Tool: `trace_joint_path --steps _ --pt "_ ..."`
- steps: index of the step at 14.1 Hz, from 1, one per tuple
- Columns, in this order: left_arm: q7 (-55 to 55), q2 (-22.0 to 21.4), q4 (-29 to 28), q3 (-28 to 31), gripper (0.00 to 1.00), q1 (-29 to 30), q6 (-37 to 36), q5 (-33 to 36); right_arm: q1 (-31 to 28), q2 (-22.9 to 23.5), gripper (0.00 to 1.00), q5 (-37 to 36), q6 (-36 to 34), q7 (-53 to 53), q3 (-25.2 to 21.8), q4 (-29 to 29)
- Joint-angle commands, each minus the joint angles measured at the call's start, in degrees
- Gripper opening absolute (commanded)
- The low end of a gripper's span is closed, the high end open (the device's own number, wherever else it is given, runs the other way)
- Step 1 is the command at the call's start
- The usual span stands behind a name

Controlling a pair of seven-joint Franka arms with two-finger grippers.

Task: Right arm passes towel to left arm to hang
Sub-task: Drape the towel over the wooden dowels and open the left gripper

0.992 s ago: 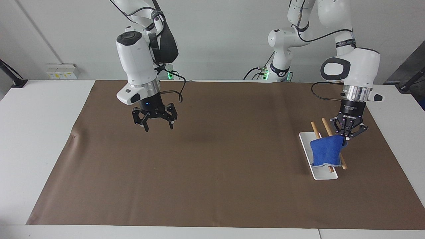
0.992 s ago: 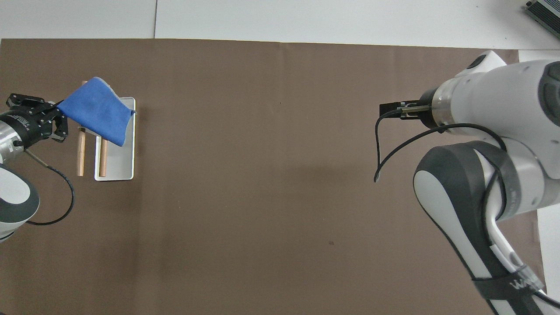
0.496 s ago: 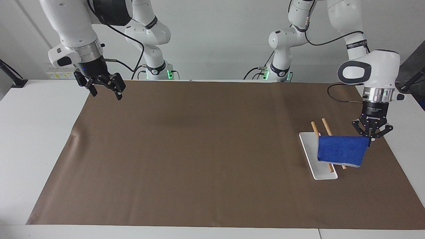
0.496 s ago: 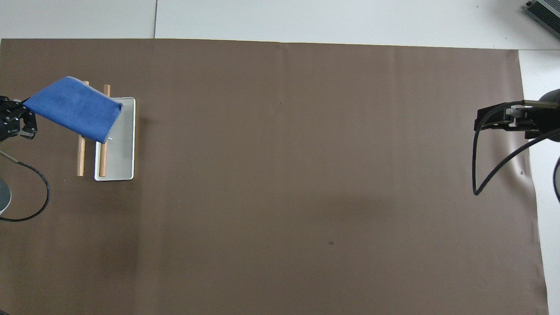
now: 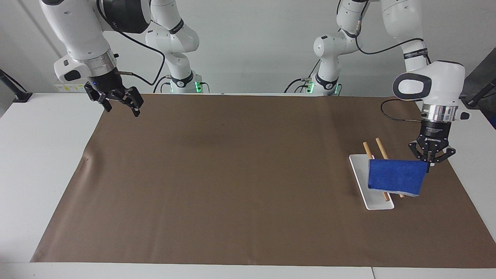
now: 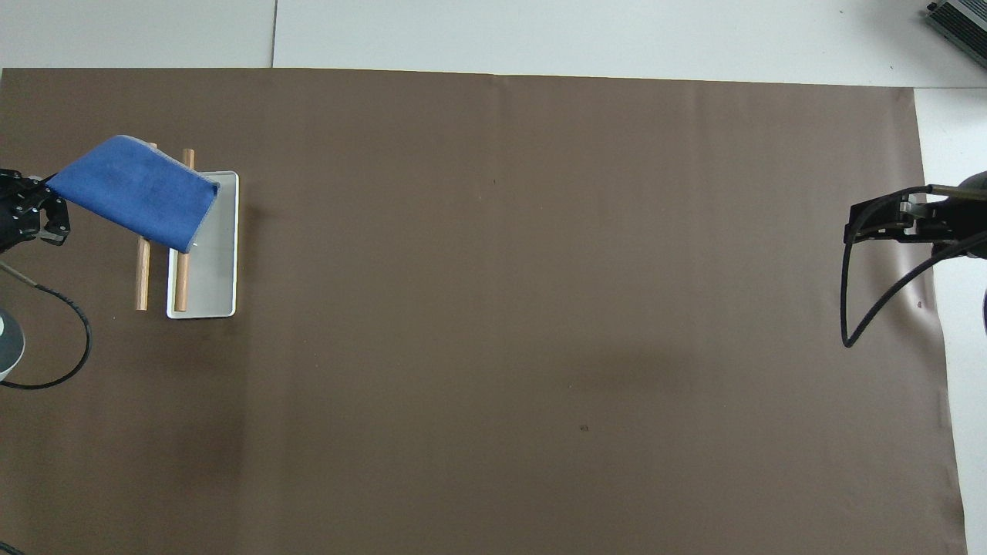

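Note:
The blue towel (image 5: 393,177) hangs spread out across the two wooden rods (image 5: 381,147) of a small rack with a white base (image 5: 376,201), toward the left arm's end of the table. My left gripper (image 5: 428,166) is shut on the towel's upper corner, just beside the rods. From above, the towel (image 6: 131,193) lies across the rods below their farther tips, with the left gripper (image 6: 42,202) at its edge. My right gripper (image 5: 122,110) stands open and holds nothing, raised over the mat's edge at the right arm's end. In the overhead view the right gripper (image 6: 871,220) shows there too.
A brown mat (image 5: 232,186) covers most of the white table (image 5: 38,155). The rack's white base (image 6: 212,285) lies on the mat. Cables loop from both wrists.
The right gripper has drawn back from over the mat's middle to the right arm's end. The left gripper has pulled the towel's corner sideways, stretching the cloth flat across the rods.

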Motion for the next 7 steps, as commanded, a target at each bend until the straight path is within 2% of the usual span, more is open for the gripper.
trace_joint_path --steps 1,3,4,5,6,7 --pt "-1.6 0.0 -2.0 0.0 0.01 -1.0 2.6 0.8 -0.2 -1.0 1.00 -0.7 -2.0 -4.2 -1.7 1.2" --pt "-3.3 0.0 -2.7 0.1 0.05 -1.8 3.3 0.8 -0.2 -1.2 1.00 0.4 -2.5 -4.6 -3.5 1.1" --pt "-3.6 0.0 -2.7 0.1 0.18 -1.8 3.3 0.8 -0.2 -1.9 1.00 0.4 -2.4 -4.4 -3.5 0.2" --pt "-3.5 0.0 -2.6 0.1 0.48 -1.7 3.1 0.8 -0.2 -2.1 1.00 0.5 -2.4 -4.4 -3.5 -0.5" --pt "-3.1 0.0 -2.4 0.1 0.93 -1.7 2.9 0.8 -0.2 -2.2 1.00 0.5 -2.5 -4.4 -3.5 -0.5" --pt "-3.0 0.1 -2.1 0.2 1.00 -1.6 2.6 0.8 -0.2 -2.2 1.00 0.5 -2.5 -4.5 -3.4 -0.5"
